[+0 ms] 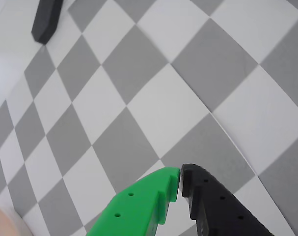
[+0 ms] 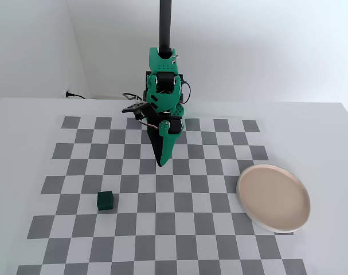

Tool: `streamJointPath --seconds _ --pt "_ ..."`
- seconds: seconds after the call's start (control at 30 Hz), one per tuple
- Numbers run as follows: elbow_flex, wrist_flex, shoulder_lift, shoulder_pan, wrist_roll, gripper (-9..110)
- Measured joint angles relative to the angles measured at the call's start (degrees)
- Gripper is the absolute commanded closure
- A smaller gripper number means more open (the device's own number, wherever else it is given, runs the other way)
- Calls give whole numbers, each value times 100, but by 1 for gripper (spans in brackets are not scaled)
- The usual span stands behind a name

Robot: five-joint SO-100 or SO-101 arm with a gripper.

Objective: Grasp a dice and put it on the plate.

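Sitting on the checkerboard table point(image 2: 179, 229), the dice point(image 2: 105, 200) lay well apart from the clenched, empty claw point(image 2: 161, 164), lower left of it in the fixed view.

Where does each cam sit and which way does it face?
Wrist view: rides on the arm, looks down at the checkerboard from close up; the end effector enters from the bottom edge, green and black fingers shut; a sliver of the plate shows bottom left.
Fixed view: stands in front, raised, faces the arm and back wall; shows the whole arm, the end effector pointing down, the dice and the plate.
Shared: the checkerboard, the end effector, the plate.
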Motion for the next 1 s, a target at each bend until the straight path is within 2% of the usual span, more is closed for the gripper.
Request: streamJointPath --seconds 0.3,0.5,0.67,0.87,1.0 --pt "0 -202 0 -721 -2681 106" --pt "0 -281 0 -949 -3990 106" --pt "-18 -281 0 -958 -4456 106" --pt "-211 -281 -35 -738 -4456 106" --pt "-861 -343 -773 -712 -4359 106"
